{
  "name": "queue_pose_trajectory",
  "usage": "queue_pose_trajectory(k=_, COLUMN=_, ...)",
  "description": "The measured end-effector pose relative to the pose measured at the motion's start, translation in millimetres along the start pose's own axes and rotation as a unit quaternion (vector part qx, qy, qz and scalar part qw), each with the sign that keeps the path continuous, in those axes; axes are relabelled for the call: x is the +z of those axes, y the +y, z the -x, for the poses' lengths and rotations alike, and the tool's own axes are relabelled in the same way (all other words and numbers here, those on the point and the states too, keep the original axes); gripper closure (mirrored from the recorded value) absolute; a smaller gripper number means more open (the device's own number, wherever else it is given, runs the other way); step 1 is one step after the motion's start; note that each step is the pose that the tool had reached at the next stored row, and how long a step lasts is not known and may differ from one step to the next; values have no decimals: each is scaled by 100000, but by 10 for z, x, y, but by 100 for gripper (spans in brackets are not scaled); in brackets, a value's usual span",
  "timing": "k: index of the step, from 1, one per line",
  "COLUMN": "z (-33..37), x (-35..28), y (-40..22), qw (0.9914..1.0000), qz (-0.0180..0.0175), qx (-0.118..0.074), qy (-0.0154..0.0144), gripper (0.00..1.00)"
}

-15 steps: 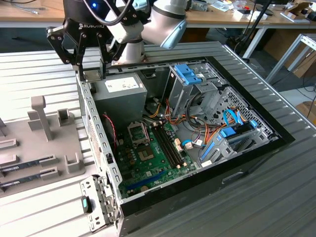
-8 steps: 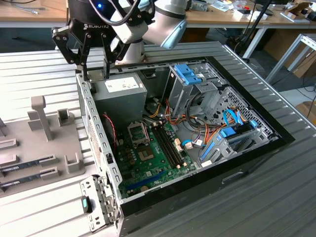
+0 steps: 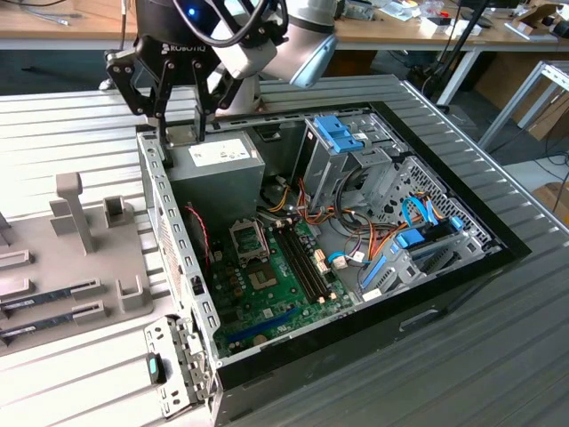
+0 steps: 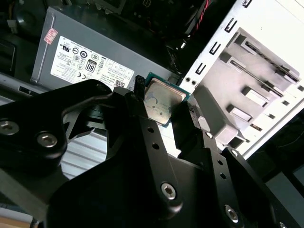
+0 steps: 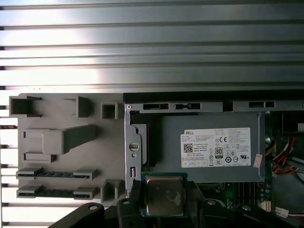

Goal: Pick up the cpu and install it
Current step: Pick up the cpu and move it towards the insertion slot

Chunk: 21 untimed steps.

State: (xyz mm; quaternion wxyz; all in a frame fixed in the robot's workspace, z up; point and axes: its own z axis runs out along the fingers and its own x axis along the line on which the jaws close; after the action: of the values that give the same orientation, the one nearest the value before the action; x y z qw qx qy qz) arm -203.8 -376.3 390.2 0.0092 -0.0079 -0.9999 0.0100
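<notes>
We see the cpu (image 4: 162,102) clamped by two opposite edges between the fingers of the gripper (image 3: 181,132). Its silver-grey plate and thin green rim show in both wrist views. It hangs in the air, roughly level, over the far corner of the open computer case (image 3: 165,222) on the exterior view's left. There it is just above the power supply (image 3: 222,160) and the case's side wall.

We judge the chip light, stiff and thin. The smooth metal top would likely slip under a pinch, and the underside is probably delicate. The edges are therefore the right place to hold it, which is how the gripper has it. With so little rim to bite on, we think a small tilt could loosen it.

Nearer to us and towards the exterior view's right lies the motherboard (image 3: 240,307). Its socket frame (image 3: 249,237) is well apart from the chip, so nothing is installed yet. Outside the case, on the exterior view's left, a grey fixture tray (image 3: 80,253) rests on the slatted bench (image 3: 71,124).
</notes>
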Motion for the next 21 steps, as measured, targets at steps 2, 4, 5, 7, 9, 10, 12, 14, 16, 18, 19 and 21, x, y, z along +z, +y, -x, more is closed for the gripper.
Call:
queue_pose_trajectory(k=2, z=16, x=2, y=0, qw=100000, qz=1, qx=2, qy=-1, gripper=53)
queue_pose_trajectory(k=4, z=37, x=5, y=1, qw=100000, qz=0, qx=2, qy=-1, gripper=53)
queue_pose_trajectory(k=5, z=53, x=7, y=1, qw=100000, qz=3, qx=0, qy=-3, gripper=53)
queue_pose_trajectory(k=7, z=75, x=10, y=1, qw=100000, qz=-1, qx=1, qy=-1, gripper=53)
queue_pose_trajectory(k=9, z=91, x=13, y=2, qw=100000, qz=1, qx=4, qy=-3, gripper=53)
queue_pose_trajectory(k=10, z=102, x=15, y=2, qw=100000, qz=3, qx=3, qy=-5, gripper=53)
queue_pose_trajectory(k=12, z=121, x=17, y=2, qw=100000, qz=1, qx=3, qy=-3, gripper=53)
queue_pose_trajectory(k=14, z=144, x=20, y=3, qw=100000, qz=-2, qx=3, qy=-3, gripper=53)
queue_pose_trajectory(k=16, z=166, x=23, y=3, qw=100000, qz=-5, qx=3, qy=0, gripper=53)
queue_pose_trajectory(k=18, z=189, x=27, y=4, qw=100000, qz=-3, qx=-1, qy=-1, gripper=53)
queue_pose_trajectory(k=19, z=197, x=28, y=4, qw=100000, qz=-2, qx=0, qy=-2, gripper=53)
queue_pose_trajectory(k=21, z=213, x=30, y=4, qw=100000, qz=-3, qx=2, qy=-3, gripper=53)
